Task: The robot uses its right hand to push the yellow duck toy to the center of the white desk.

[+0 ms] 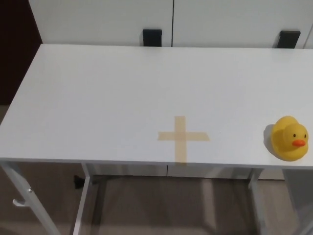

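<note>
A yellow rubber duck (290, 137) with an orange beak sits upright near the front right corner of the white desk (117, 93), its beak turned toward the front right. A cross of tan tape (182, 137) marks the desk top near the front edge, well to the left of the duck. Neither of my hands shows in the head view.
The desk's front edge runs across the lower picture, with its metal legs (83, 200) and the floor below. Two black brackets (152, 37) stand at the desk's far edge against a white wall. The duck is close to the right and front edges.
</note>
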Controlling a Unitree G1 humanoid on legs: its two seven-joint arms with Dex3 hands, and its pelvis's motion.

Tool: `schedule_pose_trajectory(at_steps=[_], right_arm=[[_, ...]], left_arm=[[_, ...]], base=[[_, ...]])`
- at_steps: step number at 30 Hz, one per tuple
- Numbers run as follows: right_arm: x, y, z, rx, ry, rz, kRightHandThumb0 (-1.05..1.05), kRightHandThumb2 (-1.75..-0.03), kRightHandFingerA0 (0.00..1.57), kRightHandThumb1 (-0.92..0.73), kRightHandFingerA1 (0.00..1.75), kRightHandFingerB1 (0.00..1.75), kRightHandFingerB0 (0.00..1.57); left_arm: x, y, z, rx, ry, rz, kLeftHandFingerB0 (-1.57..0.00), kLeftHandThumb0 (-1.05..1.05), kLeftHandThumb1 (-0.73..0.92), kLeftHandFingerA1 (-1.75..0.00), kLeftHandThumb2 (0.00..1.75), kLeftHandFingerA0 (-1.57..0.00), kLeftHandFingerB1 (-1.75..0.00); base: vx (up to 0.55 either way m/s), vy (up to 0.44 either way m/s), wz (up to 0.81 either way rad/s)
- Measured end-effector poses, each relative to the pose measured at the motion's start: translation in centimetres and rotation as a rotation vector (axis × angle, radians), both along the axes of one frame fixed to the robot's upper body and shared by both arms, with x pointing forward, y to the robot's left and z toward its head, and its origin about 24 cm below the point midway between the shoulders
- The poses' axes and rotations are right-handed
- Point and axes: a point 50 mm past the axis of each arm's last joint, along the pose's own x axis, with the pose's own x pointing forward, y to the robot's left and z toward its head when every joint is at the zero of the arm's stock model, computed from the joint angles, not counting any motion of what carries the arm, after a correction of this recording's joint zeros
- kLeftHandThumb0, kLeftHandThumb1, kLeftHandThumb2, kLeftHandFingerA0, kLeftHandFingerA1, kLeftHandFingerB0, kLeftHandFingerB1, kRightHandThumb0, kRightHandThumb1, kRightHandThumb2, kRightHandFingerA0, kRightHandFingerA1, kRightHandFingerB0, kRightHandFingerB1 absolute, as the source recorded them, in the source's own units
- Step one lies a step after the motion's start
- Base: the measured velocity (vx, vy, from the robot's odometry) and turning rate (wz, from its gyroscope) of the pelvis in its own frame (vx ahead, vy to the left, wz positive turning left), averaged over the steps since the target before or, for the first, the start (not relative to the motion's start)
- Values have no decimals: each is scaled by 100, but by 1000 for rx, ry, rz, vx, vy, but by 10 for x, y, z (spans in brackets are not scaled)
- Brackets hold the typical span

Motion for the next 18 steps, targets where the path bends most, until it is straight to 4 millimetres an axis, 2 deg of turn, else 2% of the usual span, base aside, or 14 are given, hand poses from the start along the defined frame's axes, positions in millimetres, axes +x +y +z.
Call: schedule_pose_trajectory(at_steps=[1, 2, 4, 5, 6, 7, 8, 9, 10, 11, 13, 16, 17, 18], right_arm=[[0, 0, 0, 2, -2, -2, -5, -95, 98, -50, 66, 59, 64], [0, 0, 0, 3, -5, -5, -9, -82, 91, -52, 68, 56, 58], [-2, -2, 0, -11, -12, -28, -13, -81, 80, -55, 75, 57, 49], [-2, -3, 0, -22, -15, -43, -13, -81, 80, -55, 75, 57, 49], [-2, -4, 0, -29, -17, -52, -25, -62, 77, -67, 102, 55, 37], [-2, -6, 1, -44, -27, -74, -25, -62, 77, -67, 102, 55, 37], [-2, -6, 2, -50, -34, -83, -41, -85, 62, -56, 86, 56, 24], [1, -9, 5, -64, -57, -110, -39, -60, 54, -72, 86, 50, 25], [4, -11, 9, -75, -82, -136, -39, -60, 54, -72, 86, 50, 25], [9, -14, 14, -80, -118, -163, -51, -62, 35, -74, 76, 50, 25], [18, -17, 21, -82, -174, -196, -55, -62, 36, -75, 73, 47, 30], [44, -23, 44, -90, -291, -220, -62, -63, 37, -76, 73, 46, 37], [50, -24, 49, -94, -313, -219, -66, -63, 38, -75, 59, 40, 41], [62, -25, 61, -102, -362, -212, -66, -63, 38, -75, 59, 40, 41]], left_arm=[[0, 0, 0, 0, -1, 1, -85, -17, 60, -91, 78, -86, -98], [0, 0, 0, 0, -2, 2, -84, -16, 62, -91, 77, -85, -97], [0, 0, 0, 0, -3, 6, -81, -15, 61, -89, 80, -84, -95], [-1, 1, 0, 0, -2, 8, -81, -15, 61, -89, 80, -84, -95], [-1, 1, 0, 0, -1, 9, -83, -15, 59, -88, 87, -83, -98], [-2, 1, 0, 0, 1, 10, -83, -15, 59, -88, 87, -83, -98], [-2, 1, 0, 0, 1, 10, -82, -17, 66, -86, 76, -84, -96], [-2, 1, 0, 0, 2, 10, -84, -16, 64, -87, 78, -85, -97], [-2, 1, 0, 0, 2, 10, -84, -16, 64, -87, 78, -85, -97], [-2, 1, 0, 1, 2, 10, -85, -15, 62, -87, 78, -86, -98], [-1, 2, 1, 2, 1, 10, -86, -17, 61, -90, 77, -86, -99], [1, 2, 1, 3, -5, 9, -84, -15, 62, -85, 77, -84, -96], [1, 2, 1, 3, -5, 9, -87, -20, 62, -91, 74, -89, -99], [1, 2, 1, 4, -4, 10, -87, -20, 62, -91, 74, -89, -99]], base=[[0, 0, 0], [0, 0, 0], [0, 0, 0], [0, 0, 0], [0, 0, 0], [0, 0, 0], [0, 0, 0], [0, 0, 0], [0, 0, 0], [0, 0, 0], [0, 0, 0], [0, 0, 0], [0, 0, 0], [0, 0, 0]])
